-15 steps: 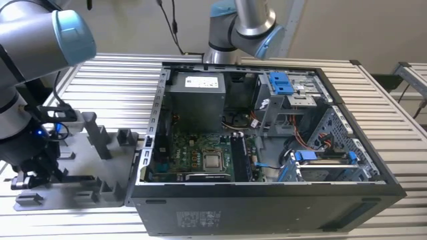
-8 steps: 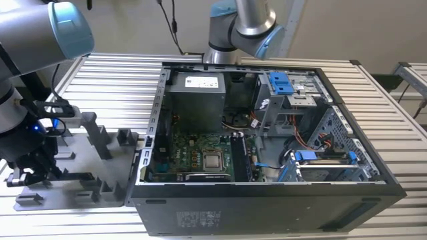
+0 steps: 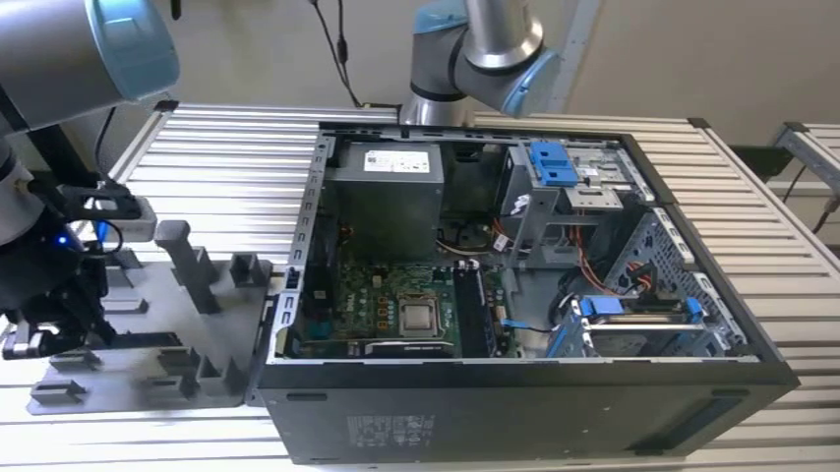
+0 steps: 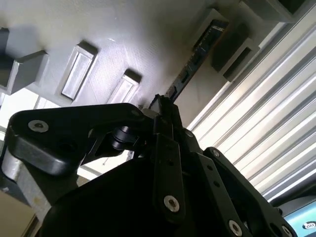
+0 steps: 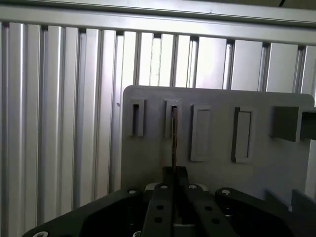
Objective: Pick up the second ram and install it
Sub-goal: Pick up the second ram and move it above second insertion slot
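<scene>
Grasp stage only: the gripper (image 5: 174,173) looks clamped on the second ram (image 5: 174,138), held edge-on just above the posts of the grey tray (image 3: 142,307) at the exterior view's lower left; already lifted, not yet seated in the open computer case (image 3: 525,418)

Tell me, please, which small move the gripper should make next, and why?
Probably a short, straight lift further away from the grey tray. In both wrist views the gripper seems shut on the second ram, whose far end is just clear of a tray slot; pulling sideways could catch it.
</scene>
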